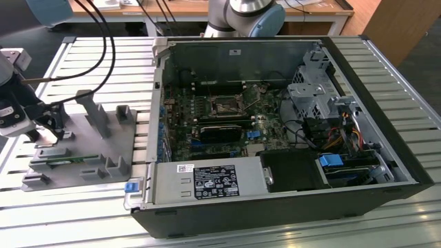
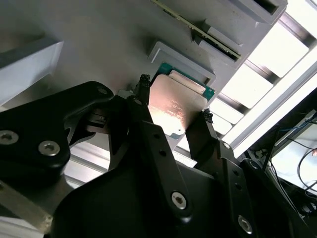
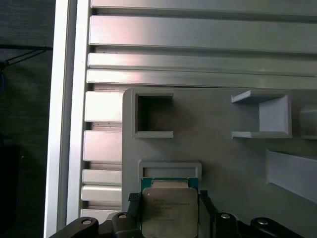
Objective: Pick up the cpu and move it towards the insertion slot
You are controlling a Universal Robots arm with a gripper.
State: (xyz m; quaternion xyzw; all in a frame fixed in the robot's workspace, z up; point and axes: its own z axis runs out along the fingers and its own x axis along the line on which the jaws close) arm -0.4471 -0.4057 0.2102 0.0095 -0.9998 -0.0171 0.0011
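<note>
Catches the pincer (image 1: 43, 132) at the far left of the exterior view, down on a grey parts holder (image 1: 76, 170) and clamped on two opposite edges of the cpu (image 2: 176, 106). Shows, in the second wrist view, the chip's silver lid between black fingertips (image 2: 142, 91), with its green rim right at a square nest (lifted or seated, cannot tell). Reads as the pick-up step: grasp made, carry not yet begun. Places the insertion slot (image 1: 225, 106) well apart to the right, mid-frame, on the board inside an open computer case (image 1: 310, 206). Calls, by judgement, for a level lift clear of the nest, then passage over the case wall without tilting the chip. Takes in a slatted metal table (image 1: 90, 201) under everything, black cables (image 1: 109, 36) draped at upper left, and a wooden desk (image 1: 206, 8) along the top edge.
</note>
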